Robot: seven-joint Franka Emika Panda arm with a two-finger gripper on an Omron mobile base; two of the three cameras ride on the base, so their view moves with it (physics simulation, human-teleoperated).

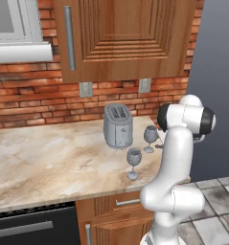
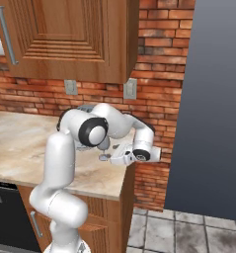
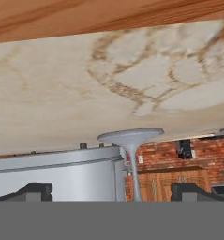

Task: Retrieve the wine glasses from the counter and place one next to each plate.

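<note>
Two glasses stand on the worktop (image 1: 49,162) by the toaster (image 1: 118,126) — far glass (image 1: 150,135) and near glass (image 1: 133,158). The gripper (image 3: 111,190) has its jaws fully apart, empty, pointing at a stem but still short of it (hand view inverted). Best move in, then close gently on the stem — keep it upright.

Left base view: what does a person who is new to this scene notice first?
The white arm stands out first, rising at the lower right and bending over the end of the counter. Next come the silver toaster against the brick wall and the two wine glasses: one near the counter's front edge, the other right of the toaster. In the hand view the open claw points at a glass stem still ahead of it.
</note>
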